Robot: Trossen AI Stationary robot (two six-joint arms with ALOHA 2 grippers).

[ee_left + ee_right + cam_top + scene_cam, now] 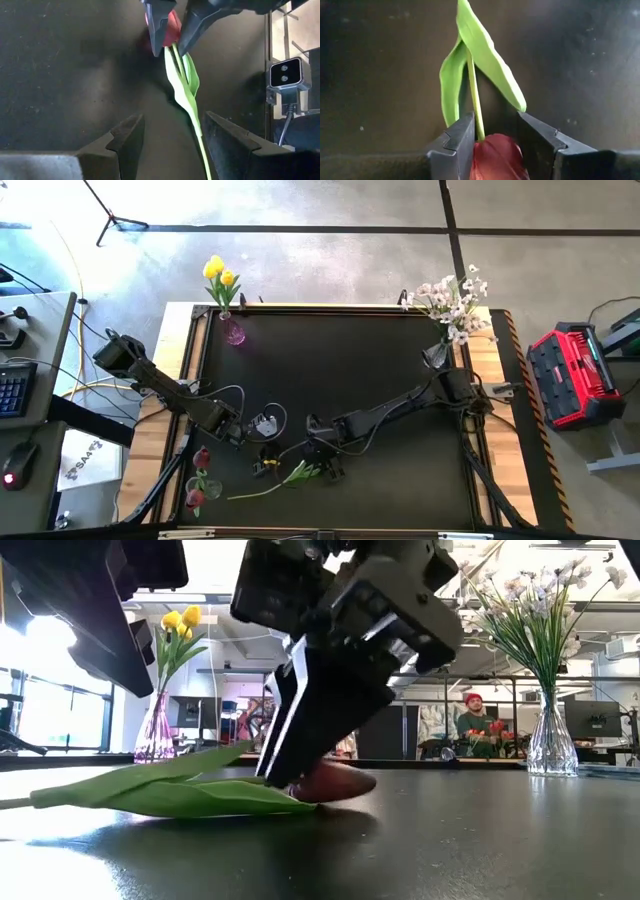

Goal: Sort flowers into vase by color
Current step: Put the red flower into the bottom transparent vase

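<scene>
Right gripper [495,132] is down on the mat [330,370] at the front, fingers either side of the red tulip [335,783] where stem meets bloom — closed on it, it looks, with the flower lying flat and not lifted. Left gripper [167,135] hangs just beside it, jaws wide, holding nothing. Clear vase [195,495] stands at the front left corner.

Risks: the grip sits right at the bloom's neck — the long stem could droop or swing on lifting, slip, or catch the left gripper nearby.
</scene>
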